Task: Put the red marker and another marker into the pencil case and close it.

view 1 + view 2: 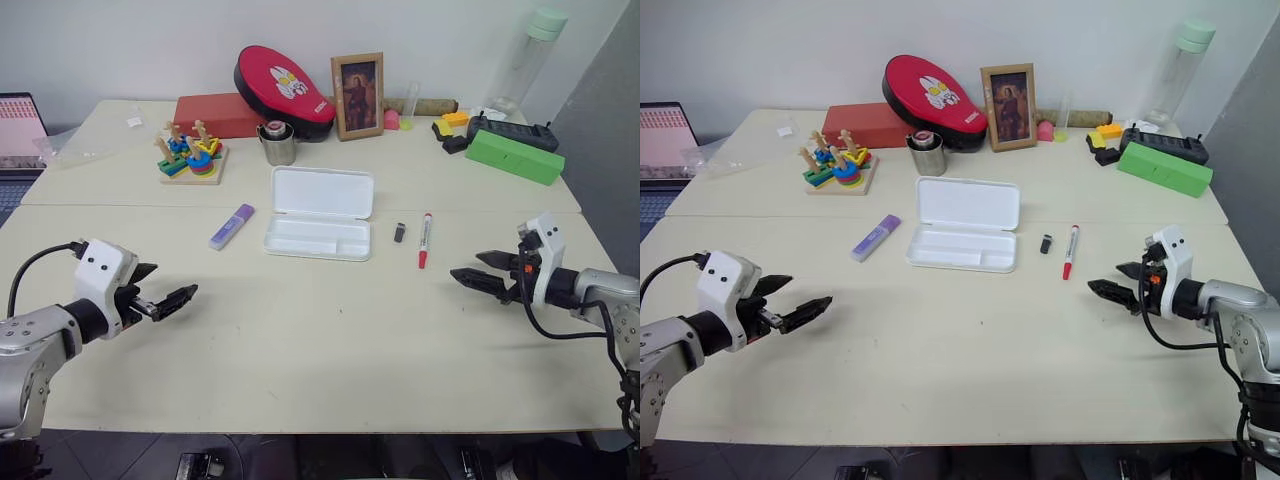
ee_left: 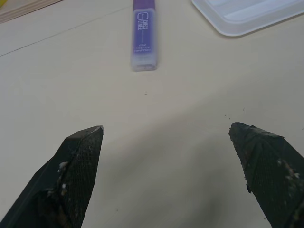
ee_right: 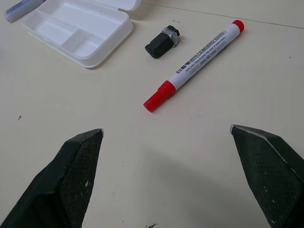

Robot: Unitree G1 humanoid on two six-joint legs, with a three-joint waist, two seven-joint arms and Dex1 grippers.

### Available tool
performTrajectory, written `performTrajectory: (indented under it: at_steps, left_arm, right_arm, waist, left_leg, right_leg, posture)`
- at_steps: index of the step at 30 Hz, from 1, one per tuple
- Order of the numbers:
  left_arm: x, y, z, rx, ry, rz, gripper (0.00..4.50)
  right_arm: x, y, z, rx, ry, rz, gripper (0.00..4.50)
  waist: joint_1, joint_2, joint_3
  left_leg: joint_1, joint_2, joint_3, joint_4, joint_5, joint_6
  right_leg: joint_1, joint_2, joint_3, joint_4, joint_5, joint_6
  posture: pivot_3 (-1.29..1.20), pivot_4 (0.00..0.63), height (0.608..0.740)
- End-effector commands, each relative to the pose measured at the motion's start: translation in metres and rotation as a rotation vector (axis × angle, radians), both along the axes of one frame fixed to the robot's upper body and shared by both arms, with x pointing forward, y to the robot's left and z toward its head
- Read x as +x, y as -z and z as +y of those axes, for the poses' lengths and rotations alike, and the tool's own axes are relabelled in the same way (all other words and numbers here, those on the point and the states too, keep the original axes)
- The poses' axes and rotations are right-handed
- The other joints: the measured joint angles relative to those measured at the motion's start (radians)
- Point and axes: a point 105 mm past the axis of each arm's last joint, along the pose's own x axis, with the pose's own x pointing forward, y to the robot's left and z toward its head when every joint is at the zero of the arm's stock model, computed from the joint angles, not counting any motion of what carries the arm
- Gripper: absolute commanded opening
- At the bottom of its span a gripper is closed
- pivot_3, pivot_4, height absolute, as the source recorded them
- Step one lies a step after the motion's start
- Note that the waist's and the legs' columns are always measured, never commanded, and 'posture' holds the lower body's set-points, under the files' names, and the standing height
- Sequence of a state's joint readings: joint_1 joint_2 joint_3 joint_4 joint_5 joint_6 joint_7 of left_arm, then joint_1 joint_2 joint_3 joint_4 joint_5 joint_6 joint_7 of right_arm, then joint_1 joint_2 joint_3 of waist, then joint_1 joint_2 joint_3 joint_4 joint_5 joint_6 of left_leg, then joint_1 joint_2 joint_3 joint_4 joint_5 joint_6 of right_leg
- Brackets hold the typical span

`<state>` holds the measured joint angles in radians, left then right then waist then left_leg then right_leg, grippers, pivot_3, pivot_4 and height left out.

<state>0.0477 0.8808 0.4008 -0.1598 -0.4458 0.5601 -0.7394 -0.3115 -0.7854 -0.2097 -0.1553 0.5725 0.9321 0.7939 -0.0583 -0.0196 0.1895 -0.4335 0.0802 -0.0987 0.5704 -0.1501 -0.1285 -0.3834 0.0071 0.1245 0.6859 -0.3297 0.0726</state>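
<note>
**Both markers lie outside the open case; each claw faces the one on its own side**

The pencil case [image 1: 318,222] lies open at mid-table, lid folded back toward the far edge, tray toward the robot; it serves as the landmark. The red marker [image 1: 425,239] lies on the table to the right of the case, apart from it, its long axis running roughly parallel to the case's short side, red cap toward the robot. Between the case and this marker sits a small black piece [image 1: 399,232], touching neither. The purple highlighter [image 1: 232,226] lies to the left of the case, near its tray corner but clear of it, angled slightly with one end toward the robot.

The right gripper [image 1: 484,271] hovers to the right of the case and nearer the robot than the red marker, fingers spread wide and holding nothing. The left gripper [image 1: 168,290] hovers well to the left of the case, nearer the robot than the highlighter, likewise spread wide and empty.

By judgement, the right arm is nearer the red marker, the left nearer the highlighter. Bare table surrounds both pens; the black piece is the one obstacle beside the red marker's path to the tray.
</note>
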Motion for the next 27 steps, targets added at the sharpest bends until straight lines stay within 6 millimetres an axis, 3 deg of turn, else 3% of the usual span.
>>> performTrajectory:
  at_steps: [1,27]
  left_arm:
    - [-0.002,-0.01,-0.002,0.019,0.019,-0.028,4.5]
    - [-0.006,0.0,0.001,0.024,-0.002,-0.005,4.5]
  right_arm:
    - [-0.003,-0.009,-0.002,-0.024,-0.027,-0.033,4.49]
    - [-0.004,-0.009,0.003,-0.035,-0.114,-0.029,4.49]
  waist:
    - [0.0,0.0,0.0]
    - [0.0,0.0,0.0]
  left_leg:
    - [0.0,0.0,0.0,0.0,0.0,0.0]
    - [0.0,0.0,0.001,0.001,0.0,0.0]
  right_leg:
    - [0.0,0.0,0.0,0.0,0.0,0.0]
    - [0.0,0.0,0.001,0.001,0.001,0.001]
  posture:
    - [0.0,0.15,0.74]
    - [0.0,0.15,0.74]
